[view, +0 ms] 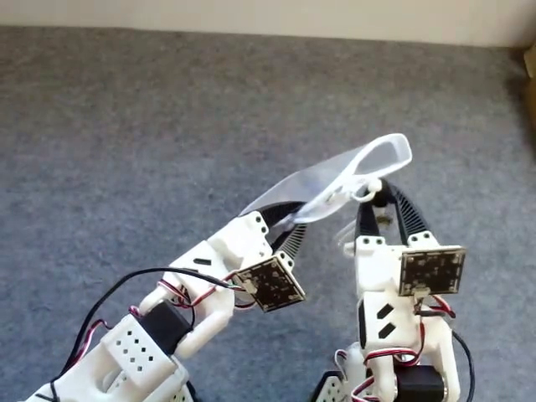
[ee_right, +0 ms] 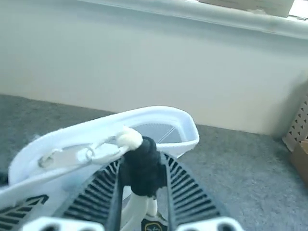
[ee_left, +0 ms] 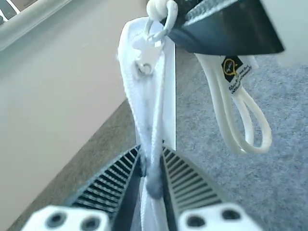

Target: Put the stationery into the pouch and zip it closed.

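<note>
The pouch point(view: 335, 180), a translucent white one, hung in the air above the grey table point(view: 126, 126), held between the two arms and touching nothing else. The left arm reached up at a slant from the near left corner, and the left gripper point(view: 289, 224) was clenched flat on the pouch's lower end; in its own wrist view the ribbed fingers point(ee_left: 190, 175) pinched the pouch's zipped edge point(ee_left: 151, 144) between them. The right arm stood more upright just beside it, with the right gripper point(view: 381, 197) raised to the pouch's higher end and closed tight on the zip pull point(ee_right: 142, 163), a dark lump topped by a white knot point(ee_right: 130, 137). The zip slider point(ee_right: 53, 158) sat along the edge away from that knot. A white strap loop point(ee_left: 245, 120) with a small tag dangled under the right gripper. A pale wall point(ee_right: 144, 57) rose behind the table's far edge.
</note>
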Tool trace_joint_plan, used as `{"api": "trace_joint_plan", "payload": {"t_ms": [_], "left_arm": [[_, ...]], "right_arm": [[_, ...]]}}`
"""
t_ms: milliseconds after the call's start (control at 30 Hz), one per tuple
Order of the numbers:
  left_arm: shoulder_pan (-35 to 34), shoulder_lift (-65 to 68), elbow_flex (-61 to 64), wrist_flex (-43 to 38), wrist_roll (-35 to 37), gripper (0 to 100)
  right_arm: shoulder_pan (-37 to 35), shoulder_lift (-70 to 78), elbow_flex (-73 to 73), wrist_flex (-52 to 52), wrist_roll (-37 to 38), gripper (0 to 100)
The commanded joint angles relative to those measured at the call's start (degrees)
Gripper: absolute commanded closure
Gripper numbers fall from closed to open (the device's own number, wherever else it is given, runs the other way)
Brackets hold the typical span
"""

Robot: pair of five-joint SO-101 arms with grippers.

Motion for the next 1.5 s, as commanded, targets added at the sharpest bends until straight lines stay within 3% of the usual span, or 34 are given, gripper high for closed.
{"api": "trace_joint_plan", "payload": {"t_ms": [0, 100, 400, 800, 1467], "left_arm": [[-1.89, 0.04, -0.66, 0.0, 0.7, 90], [-1.63, 0.04, -1.19, 0.0, 4.31, 86], [-1.71, -0.48, -3.82, 0.97, 4.75, 85], [0.13, -20.09, -3.3, 9.76, 7.21, 85], [0.48, -19.12, -1.54, 9.58, 7.56, 85]], "right_arm": [[-2.95, 0.04, -1.45, 2.51, 4.75, 99.3], [-5.76, 0.04, -1.45, 3.74, 6.24, 99.3], [-8.22, 0.04, -1.45, 5.76, 8.7, 99.3], [-9.98, 0.04, -1.45, 6.99, 8.7, 99.3], [-20.79, 0.04, -9.27, 20.53, 11.69, 99.3]]}}
